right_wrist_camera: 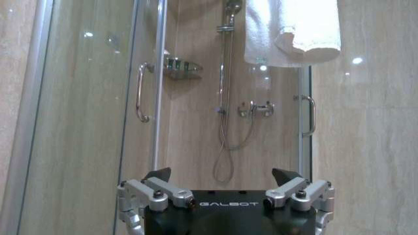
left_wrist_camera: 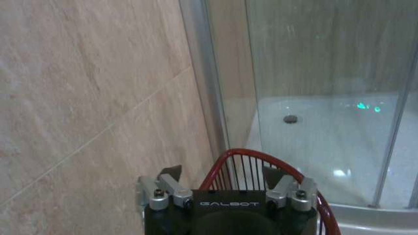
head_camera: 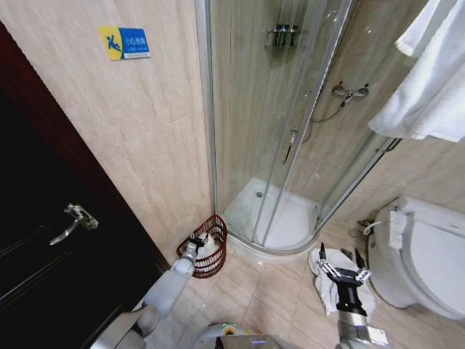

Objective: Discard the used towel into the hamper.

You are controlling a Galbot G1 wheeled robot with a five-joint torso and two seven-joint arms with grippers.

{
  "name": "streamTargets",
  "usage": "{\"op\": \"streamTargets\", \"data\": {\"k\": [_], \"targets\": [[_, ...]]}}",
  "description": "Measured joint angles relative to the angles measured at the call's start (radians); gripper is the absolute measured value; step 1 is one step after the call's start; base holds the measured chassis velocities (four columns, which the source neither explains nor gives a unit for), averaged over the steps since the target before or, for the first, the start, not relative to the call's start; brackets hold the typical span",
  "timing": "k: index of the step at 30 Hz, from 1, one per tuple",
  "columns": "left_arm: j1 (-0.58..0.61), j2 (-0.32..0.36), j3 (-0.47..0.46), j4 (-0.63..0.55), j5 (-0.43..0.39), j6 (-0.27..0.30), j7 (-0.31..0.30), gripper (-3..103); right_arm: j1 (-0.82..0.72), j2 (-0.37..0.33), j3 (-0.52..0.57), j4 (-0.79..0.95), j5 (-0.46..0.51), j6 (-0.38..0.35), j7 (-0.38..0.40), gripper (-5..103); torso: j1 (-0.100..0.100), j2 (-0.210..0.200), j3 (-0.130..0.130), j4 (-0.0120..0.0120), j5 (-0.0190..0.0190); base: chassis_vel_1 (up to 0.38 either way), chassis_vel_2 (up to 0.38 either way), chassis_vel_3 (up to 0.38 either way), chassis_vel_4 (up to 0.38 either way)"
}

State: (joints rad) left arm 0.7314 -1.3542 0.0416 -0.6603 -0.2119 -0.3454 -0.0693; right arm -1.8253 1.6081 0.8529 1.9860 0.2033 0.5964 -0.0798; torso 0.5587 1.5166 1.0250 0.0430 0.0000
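Hamper [head_camera: 207,247] sits on floor against wall beside shower door [head_camera: 276,123]. Left gripper [head_camera: 196,241] at its rim, fingers spread, empty. Right gripper [head_camera: 344,274] open, empty, over white towel [head_camera: 328,287] on floor.

Hamper [left_wrist_camera: 261,166] base behind left tool [left_wrist_camera: 223,182]

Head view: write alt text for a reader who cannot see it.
A bathroom floor seen from above: the left gripper, open, hovers over the reddish-brown hamper beside the glass shower stall. The right gripper, open, hangs above a white towel crumpled on the tiles near the toilet.
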Motion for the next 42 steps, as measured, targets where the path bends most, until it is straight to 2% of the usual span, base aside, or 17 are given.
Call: {"op": "streamTargets", "data": {"k": [1,5,7,10,12,15,16,18,20,21,26,30,33,34,36,39,42], "targets": [[0.002,0.001,-0.001,-0.003,0.0,-0.002,0.0,82,0.0,0.0,-0.001,0.0,0.0,0.0,0.0,100,0.0,0.0,0.0,0.0,0.0,0.0,0.0,0.0,0.0],[0.039,0.016,-0.012,-0.052,-0.003,-0.035,0.0,99,0.0,0.0,-0.003,0.005,0.0,-0.007,0.0,100,0.0,0.0,0.0,0.0,-0.0001,0.0,0.0,0.0,0.0],[0.055,0.025,-0.013,-0.076,-0.014,-0.038,0.0,99,-0.001,0.0,-0.003,0.009,0.0,-0.011,0.0,100,0.0,0.0,0.0,0.0,0.0,0.0,0.0,0.0,0.0],[0.127,0.071,-0.018,-0.187,-0.062,-0.037,0.015,100,-0.013,0.0,0.0,0.038,-0.003,-0.047,0.014,100,0.0,0.0,0.0,0.0,-0.0001,0.0,0.0,0.0,0.0],[0.136,0.077,-0.02,-0.203,-0.068,-0.037,0.018,100,-0.014,0.0,0.0,0.04,-0.004,-0.05,0.016,100,0.0,0.0,0.0,0.0,-0.0002,0.0,0.0,0.0,0.0],[0.233,0.127,-0.05,-0.387,-0.143,-0.038,0.047,100,-0.016,0.0,0.0,0.058,-0.018,-0.084,0.039,100,0.0,0.0,0.0,0.0001,-0.0002,0.0,0.0,0.0,0.0],[0.233,0.127,-0.05,-0.387,-0.143,-0.038,0.047,100,-0.016,0.0,0.0,0.058,-0.018,-0.084,0.039,100,0.0,0.0,0.0,0.0001,-0.0002,0.0,0.0,0.0,0.0],[0.312,0.16,-0.086,-0.533,-0.182,-0.02,0.054,100,-0.016,0.0,-0.007,0.067,-0.038,-0.107,0.063,100,0.0,0.0,0.0,0.0,0.0,0.0,0.0,0.0,0.0],[0.339,0.168,-0.099,-0.581,-0.19,-0.012,0.055,100,-0.016,0.0,-0.01,0.071,-0.044,-0.116,0.071,100,0.0,0.0,0.0,-0.0001,0.0001,0.0,0.0,0.0,0.0],[0.391,0.185,-0.13,-0.66,-0.197,0.0,0.055,100,-0.015,0.0,-0.014,0.08,-0.055,-0.13,0.086,100,0.0,0.0,0.0,0.0001,-0.0001,0.0,0.0,0.0,0.0],[0.528,0.215,-0.262,-0.858,-0.212,0.019,0.056,100,-0.018,0.0,-0.016,0.12,-0.067,-0.178,0.119,100,0.0,0.0,0.0,0.0002,0.0,0.0,0.0,0.0,0.0],[0.562,0.226,-0.296,-0.918,-0.221,0.027,0.052,100,-0.02,0.0,-0.013,0.135,-0.065,-0.185,0.12,100,0.0,0.0,0.0,0.0001,-0.0001,0.0,0.0,0.0,0.0],[0.636,0.246,-0.353,-1.059,-0.24,0.058,0.03,100,-0.023,0.0,-0.014,0.177,-0.057,-0.201,0.12,100,0.0,0.0,0.0,0.0001,-0.0002,0.0,0.0,0.0,0.0],[0.636,0.246,-0.353,-1.059,-0.24,0.058,0.03,100,-0.023,0.0,-0.014,0.177,-0.057,-0.201,0.12,100,0.0,0.0,0.0,0.0001,-0.0002,0.0,0.0,0.0,0.0],[0.675,0.242,-0.391,-1.153,-0.244,0.071,0.022,100,-0.023,0.0,-0.018,0.206,-0.053,-0.213,0.12,100,0.0,0.0,0.0,-0.0001,0.0001,0.0,0.0,0.0,0.0],[0.691,0.237,-0.406,-1.191,-0.245,0.076,0.022,100,-0.022,0.0,-0.019,0.218,-0.051,-0.218,0.12,100,0.0,0.0,0.0,0.0,-0.0002,0.0,0.0,0.0,0.0],[0.733,0.214,-0.455,-1.283,-0.244,0.085,0.022,100,-0.019,0.0,-0.026,0.259,-0.041,-0.232,0.119,100,0.0,0.0,0.0,-0.0002,-0.0001,0.0,0.0,0.0,0.0]]}}
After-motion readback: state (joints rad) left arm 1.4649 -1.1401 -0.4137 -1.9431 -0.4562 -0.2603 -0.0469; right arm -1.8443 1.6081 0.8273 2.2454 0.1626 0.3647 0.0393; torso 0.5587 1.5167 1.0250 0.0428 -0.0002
